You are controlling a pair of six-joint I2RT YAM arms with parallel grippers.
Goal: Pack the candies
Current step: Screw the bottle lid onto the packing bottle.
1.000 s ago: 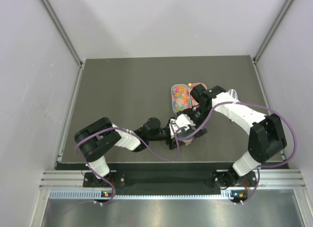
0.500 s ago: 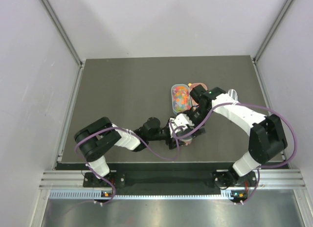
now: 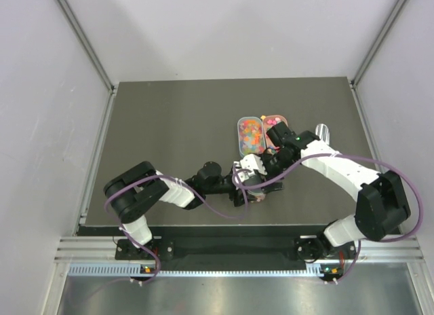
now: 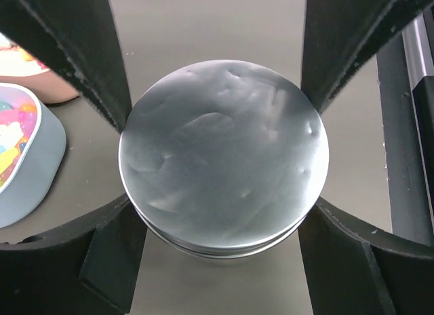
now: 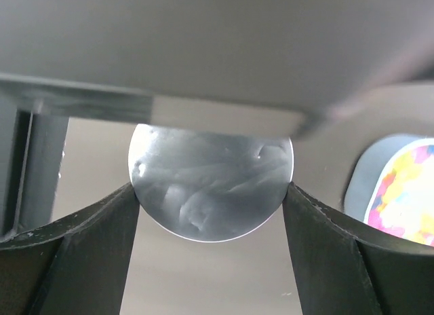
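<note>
Left tool (image 4: 220, 171) is clamped on the cup (image 4: 224, 246), with fingers pressed against its round wall on both sides. The lid (image 4: 224, 149) is seated flat on top, and the cup is held upright. Whether it is resting on the desk (image 3: 169, 125) or raised just off it cannot be told. Right tool (image 5: 211, 193) is brought in on the same lid from the opposite side. In the right wrist view its fingers are seen touching the disc's rim on both sides, so it is judged closed on the lid. Candies (image 3: 252, 133) are heaped in the tray (image 3: 241, 142), which is set just beyond the cup on the side away from the arm bases, close but not touching. The tray's long axis is run roughly near-to-far in the top view. A pink item (image 3: 274, 118) is parked just beside the tray. No candies can be made out in the cup, as its contents are hidden by the lid. Key relation: source tray and capped cup are side by side, the right tool is nearer the tray, and the left tool is taken up as the clamp. A lid step is judged to be in hand, but on or off cannot be told. Any lid move is best made as a turn about the cup's vertical axis, with the cup kept braced.
</note>
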